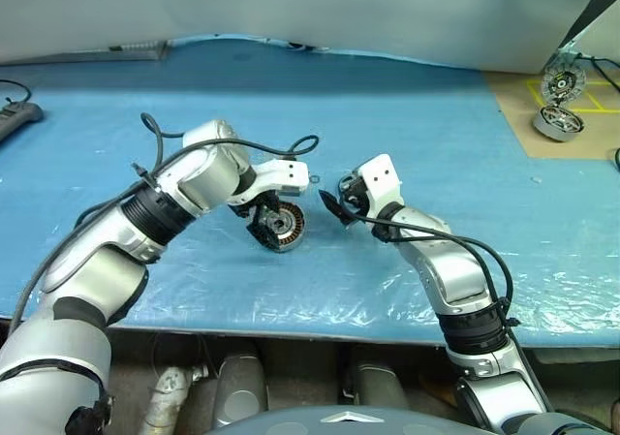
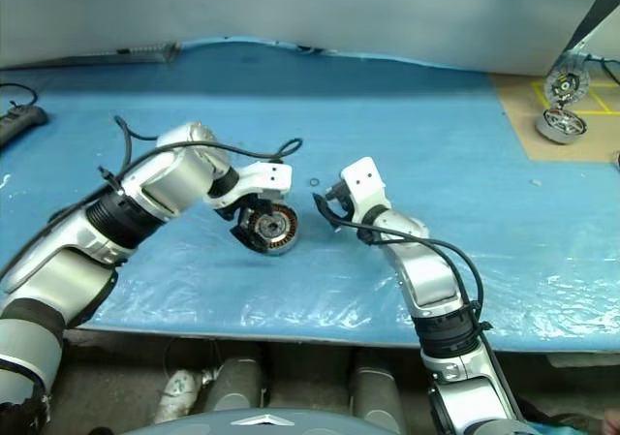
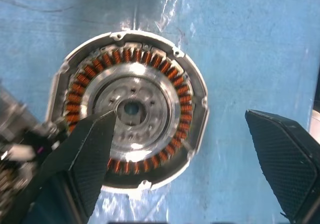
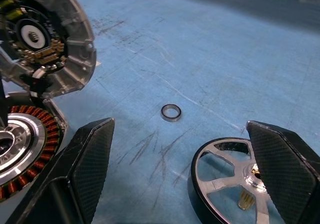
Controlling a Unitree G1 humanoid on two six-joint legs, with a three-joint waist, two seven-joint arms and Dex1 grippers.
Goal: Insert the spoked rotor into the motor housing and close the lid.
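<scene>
We are hovering released left gripper [image 3: 177,149] over housing [image 3: 131,109], lid [image 4: 47,39] standing open for insertion; right gripper [image 4: 180,174], also released, lining up rotor [image 4: 230,179].

Even bright light; plastic sheet [image 1: 291,290] glares; wrist views softly blurred.

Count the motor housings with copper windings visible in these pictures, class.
1: the motor housing lies on the blue table cover under the left gripper. The far-right units' insides cannot be made out.

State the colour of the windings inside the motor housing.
Copper-orange windings ring the motor housing; the left wrist view shows them best.
</scene>
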